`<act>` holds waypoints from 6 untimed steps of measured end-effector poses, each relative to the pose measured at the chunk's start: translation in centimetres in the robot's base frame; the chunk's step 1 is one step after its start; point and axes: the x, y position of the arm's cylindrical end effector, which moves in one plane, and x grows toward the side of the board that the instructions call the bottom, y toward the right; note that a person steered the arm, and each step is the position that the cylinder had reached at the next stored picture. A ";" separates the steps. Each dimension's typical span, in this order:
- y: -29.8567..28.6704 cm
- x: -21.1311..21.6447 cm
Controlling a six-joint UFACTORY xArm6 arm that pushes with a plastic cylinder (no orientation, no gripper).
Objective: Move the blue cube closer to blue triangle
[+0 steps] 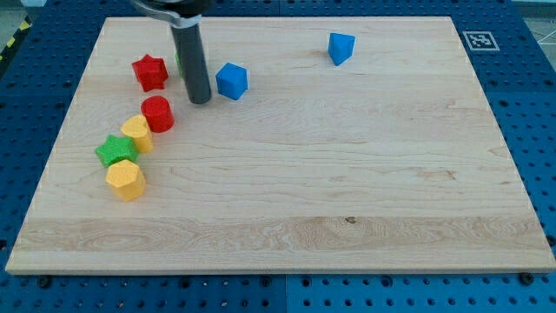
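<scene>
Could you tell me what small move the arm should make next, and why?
Probably a short push toward the view's right and slightly up. My tip sits just left of the blue cube, with a small gap between them, while the blue triangle lies farther right and a little higher, with bare board between them.

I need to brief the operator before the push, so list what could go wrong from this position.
1. My tip sits just to the view's left of the blue cube; an off-centre push could spin it away from the blue triangle.
2. Overshooting could knock the triangle toward the board's top edge.
3. Backing up could bump the red cylinder.
</scene>
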 end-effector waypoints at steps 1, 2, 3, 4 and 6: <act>-0.5 -1.1; 4.2 -1.5; 11.3 -1.5; 17.8 -1.5; 14.5 -2.6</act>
